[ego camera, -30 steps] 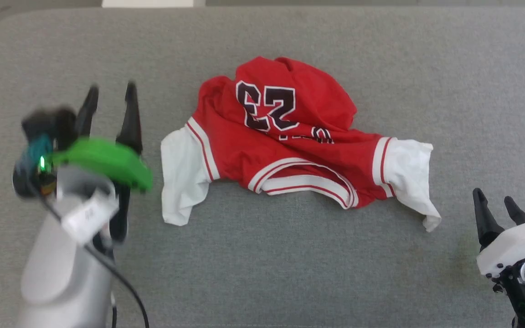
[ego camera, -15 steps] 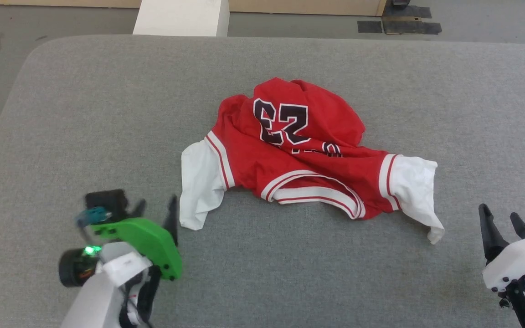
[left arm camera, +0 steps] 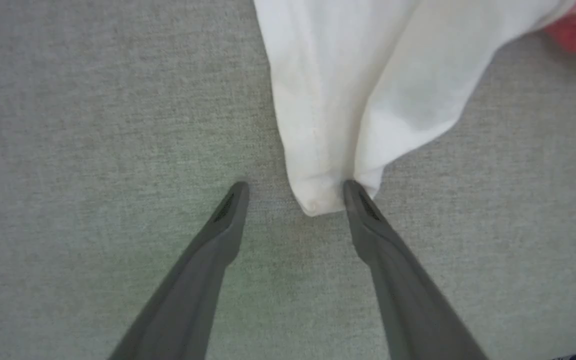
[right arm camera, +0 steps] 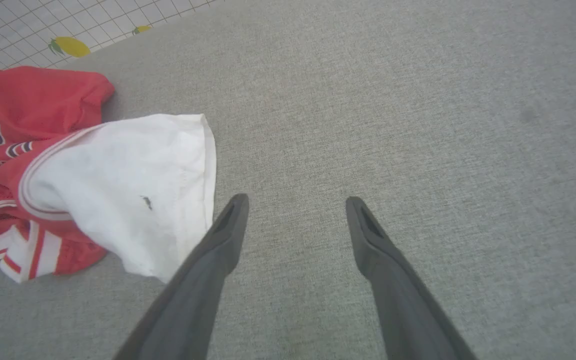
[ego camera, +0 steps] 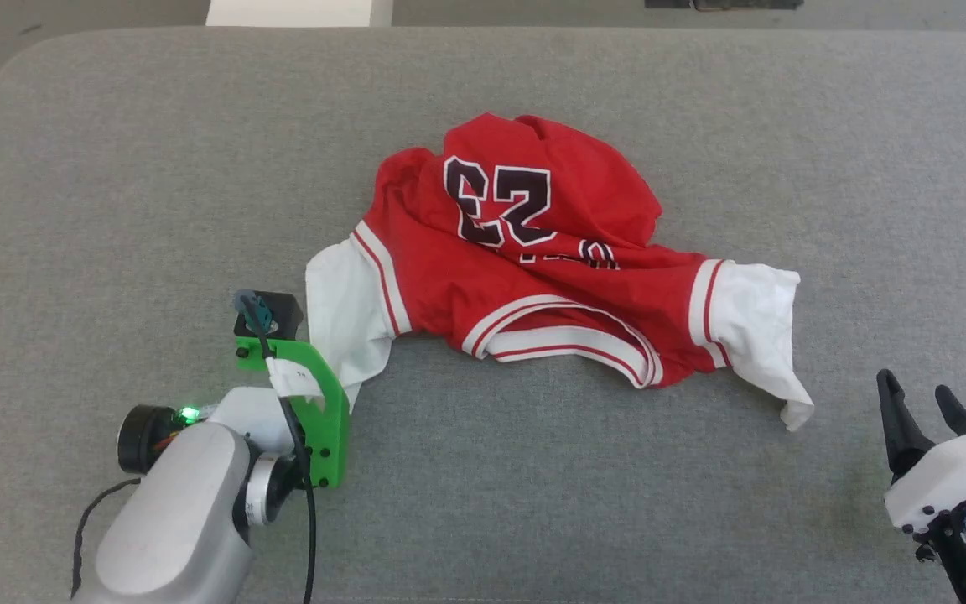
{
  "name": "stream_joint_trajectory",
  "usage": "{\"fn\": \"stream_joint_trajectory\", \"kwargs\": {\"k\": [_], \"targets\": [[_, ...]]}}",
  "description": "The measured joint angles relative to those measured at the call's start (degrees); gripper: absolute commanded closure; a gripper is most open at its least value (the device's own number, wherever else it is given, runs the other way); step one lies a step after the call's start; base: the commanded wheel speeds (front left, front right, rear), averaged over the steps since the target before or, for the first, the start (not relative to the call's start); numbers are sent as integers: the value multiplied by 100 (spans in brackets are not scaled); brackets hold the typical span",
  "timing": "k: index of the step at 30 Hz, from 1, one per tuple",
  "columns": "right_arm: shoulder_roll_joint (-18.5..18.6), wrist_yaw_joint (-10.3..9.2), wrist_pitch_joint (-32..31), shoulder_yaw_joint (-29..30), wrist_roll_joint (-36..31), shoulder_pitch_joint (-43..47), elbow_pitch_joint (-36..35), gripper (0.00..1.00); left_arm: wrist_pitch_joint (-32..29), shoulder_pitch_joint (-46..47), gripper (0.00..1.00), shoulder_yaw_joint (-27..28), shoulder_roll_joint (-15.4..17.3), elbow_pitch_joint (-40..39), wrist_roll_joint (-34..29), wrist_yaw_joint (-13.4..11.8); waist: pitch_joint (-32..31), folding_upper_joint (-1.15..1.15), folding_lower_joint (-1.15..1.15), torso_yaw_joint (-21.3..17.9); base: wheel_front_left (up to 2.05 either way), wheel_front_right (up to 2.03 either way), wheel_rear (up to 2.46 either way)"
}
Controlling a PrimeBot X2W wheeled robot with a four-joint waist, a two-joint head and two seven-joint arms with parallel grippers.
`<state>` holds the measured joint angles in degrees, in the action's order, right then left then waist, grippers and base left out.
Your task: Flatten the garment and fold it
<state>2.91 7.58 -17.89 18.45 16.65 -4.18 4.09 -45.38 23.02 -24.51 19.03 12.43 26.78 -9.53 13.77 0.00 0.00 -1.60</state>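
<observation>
My left gripper point(left arm camera: 295, 186) stands with its fingers spread wide over the grey surface point(left arm camera: 93, 125). The near corner of the garment point(left arm camera: 368, 90), a white sleeve, lies between the tips and against the right one. The sleeve runs off to the far side, with red cloth at the far right.

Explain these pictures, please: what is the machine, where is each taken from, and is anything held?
A two-armed robot. The wide picture is from its head camera, looking down at a crumpled red shirt on a grey padded surface. The other two are from wrist cameras, each looking along its own gripper. The left gripper is open, its fingers either side of the tip of a white sleeve; the right gripper is open near the other sleeve. Nothing is held.
</observation>
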Motion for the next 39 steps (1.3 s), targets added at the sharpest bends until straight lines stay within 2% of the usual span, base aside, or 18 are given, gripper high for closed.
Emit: {"fn": "stream_joint_trajectory", "kwargs": {"k": [5, 6, 7, 8, 14, 18, 20, 24, 32, 39], "targets": [[1, 0, 35, 35, 5, -57, 11, 0, -68, 99, 0, -11, 11, 225, 44, 40, 158, 0, 0, -129, 0, 0, 0], [1, 0, 48, 40, 5, -57, 18, 0, -46, 109, 29, 1, 0, 232, 62, 48, 189, 0, 0, -151, 0, 0, 0], [1, 0, 63, 47, 5, -57, 22, 0, -30, 107, 88, 23, -15, 242, 107, 48, 214, 0, 0, -165, 0, 0, 0], [2, 0, 78, 52, 5, -59, 26, 0, -3, 105, 100, 43, -14, 250, 130, 66, 243, 0, 0, -181, 0, 0, 0], [2, 0, 85, 66, -8, -103, 40, 0, 372, 18, 100, 297, -137, 176, 477, 138, 279, 0, 0, -216, 0, 0, 0], [2, 0, -20, -44, -208, -121, -144, 0, 701, -207, 100, 567, -169, -103, 676, 68, 200, 0, 0, -186, 0, 0, 0], [5, 0, -275, -181, -364, -161, -249, 0, 840, -361, 100, 701, -191, -272, 739, -23, 159, 0, 0, -172, 0, 0, 0], [87, 0, -1184, -630, -594, -284, -434, 0, 1088, -665, 100, 998, -171, -773, 813, -252, 93, 0, 0, -124, 0, 0, 0], [571, 0, -2828, -1443, -861, -755, -553, 0, 1141, -1027, 100, 1147, -101, -1441, 811, -497, 133, 0, 0, 49, 0, 0, 0], [918, 0, -3312, -2036, -966, -914, -132, 0, 1151, -1054, 100, 1073, -120, -1527, 811, -522, 308, 0, 0, 168, 0, 0, 0]]}}
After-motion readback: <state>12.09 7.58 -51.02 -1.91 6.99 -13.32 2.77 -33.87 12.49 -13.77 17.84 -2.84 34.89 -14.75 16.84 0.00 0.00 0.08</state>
